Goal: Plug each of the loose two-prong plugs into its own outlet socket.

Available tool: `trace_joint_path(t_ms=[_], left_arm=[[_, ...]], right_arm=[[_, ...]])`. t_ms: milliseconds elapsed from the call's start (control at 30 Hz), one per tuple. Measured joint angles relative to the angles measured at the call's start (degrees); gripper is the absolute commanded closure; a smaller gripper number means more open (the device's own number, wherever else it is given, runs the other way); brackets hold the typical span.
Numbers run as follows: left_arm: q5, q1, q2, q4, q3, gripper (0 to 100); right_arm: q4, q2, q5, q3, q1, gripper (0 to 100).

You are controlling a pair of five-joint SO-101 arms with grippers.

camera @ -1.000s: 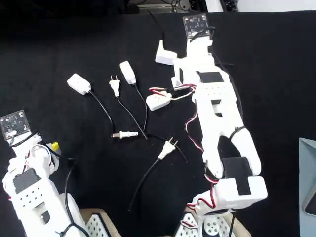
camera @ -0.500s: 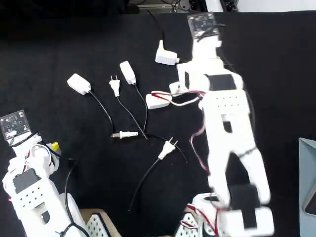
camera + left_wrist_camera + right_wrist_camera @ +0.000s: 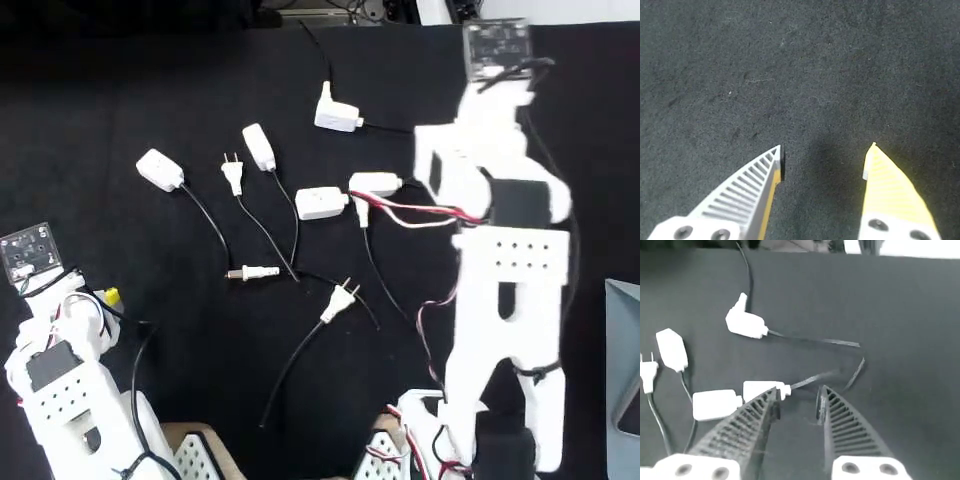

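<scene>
While the left gripper (image 3: 826,150) sits low at the near left corner of the black table (image 3: 120,80), its white and yellow fingers are spread wide over bare cloth and hold nothing.

Just ahead, near the middle of the table, the near plug (image 3: 342,298) lies loose. Its two prongs point away from the arms and its black cord trails back toward them. A little farther and to the left, the second plug (image 3: 252,272) lies sideways. Farther again, the third plug (image 3: 232,175) lies with its prongs pointing away. None of the three is in a socket.

On either side of the third plug lie the left socket (image 3: 160,169) and the slim socket (image 3: 259,147), both white with black cords. To the right, the centre socket (image 3: 320,203) lies just beside a white corded piece (image 3: 375,184).

The right gripper (image 3: 797,400) hovers over the cord end of that piece. Its black fingers are a narrow gap apart and empty.

Farthest back, an angled plug (image 3: 337,115), also white, lies with its cord running off to the right.
</scene>
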Motion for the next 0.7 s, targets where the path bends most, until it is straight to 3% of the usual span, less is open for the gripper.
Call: trace_joint_path(t_ms=[167, 400, 700], left_arm=[[0.0, 0.0, 0.0, 0.0, 0.4, 73], [0.0, 0.0, 0.0, -0.1, 1.1, 73], [0.0, 0.0, 0.0, -0.1, 1.1, 73]], right_arm=[[1.6, 0.1, 0.0, 3.9, -2.0, 87.7], [-14.9, 9.4, -0.2, 18.7, -7.7, 87.8], [-24.8, 31.4, -0.2, 13.3, -8.3, 87.8]])
